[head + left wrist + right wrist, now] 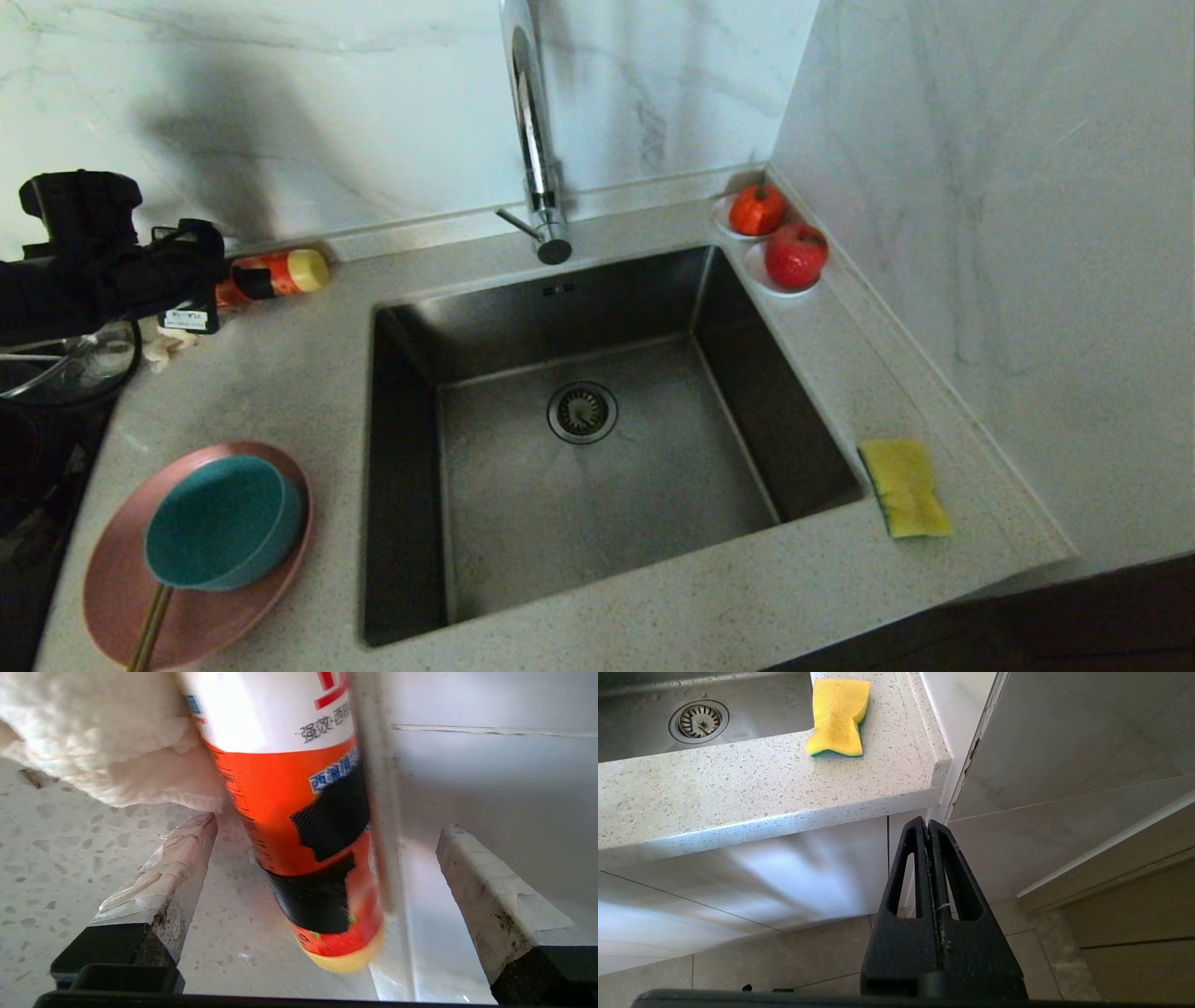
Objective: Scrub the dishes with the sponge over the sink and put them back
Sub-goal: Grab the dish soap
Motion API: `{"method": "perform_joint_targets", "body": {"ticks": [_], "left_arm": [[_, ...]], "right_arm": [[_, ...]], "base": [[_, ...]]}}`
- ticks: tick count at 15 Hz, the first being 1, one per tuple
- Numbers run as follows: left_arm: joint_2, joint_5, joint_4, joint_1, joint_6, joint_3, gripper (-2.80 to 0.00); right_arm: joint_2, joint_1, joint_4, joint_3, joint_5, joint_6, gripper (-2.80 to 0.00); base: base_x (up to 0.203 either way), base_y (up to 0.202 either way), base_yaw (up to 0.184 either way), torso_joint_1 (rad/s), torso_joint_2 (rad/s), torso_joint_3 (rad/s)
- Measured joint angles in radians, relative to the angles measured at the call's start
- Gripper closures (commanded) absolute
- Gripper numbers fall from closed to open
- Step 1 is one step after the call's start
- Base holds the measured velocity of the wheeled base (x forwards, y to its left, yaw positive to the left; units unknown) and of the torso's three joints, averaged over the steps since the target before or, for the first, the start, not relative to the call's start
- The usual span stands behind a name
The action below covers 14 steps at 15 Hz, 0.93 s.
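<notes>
Left gripper [322, 877] released, straddling a lying detergent bottle [275, 275] at upper left of the head view; right gripper [930, 826] clenched, parked below the surface [308, 373] edge.
Bottle lies on its side, long axis left-right, yellow cap toward the sink [579, 504]; label shows Chinese print, "强效" readable. Sponge [904, 485] lies flat at right of the sink, yellow face up, long axis running near-far. Teal bowl [222, 523] sits on pink plate [121, 588] at lower left, wooden sticks [149, 627] poking out toward the bottom edge.
</notes>
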Motion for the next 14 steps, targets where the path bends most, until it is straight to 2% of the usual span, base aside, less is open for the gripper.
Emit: {"method": "perform_joint_targets", "body": {"ticks": [3,14], "left_arm": [[0.019,0.033,0.058,-0.011,0.002,-0.041,-2.80],[0.052,0.034,0.054,-0.019,0.004,-0.107,-2.80]], "right_arm": [[0.000,0.000,0.000,-0.001,0.000,0.000,0.00],[0.000,0.000,0.000,0.000,0.000,0.001,0.00]], "base": [[0.000,0.000,0.000,0.000,0.00,0.000],[0.000,0.000,0.000,0.000,0.00,0.000]]}}
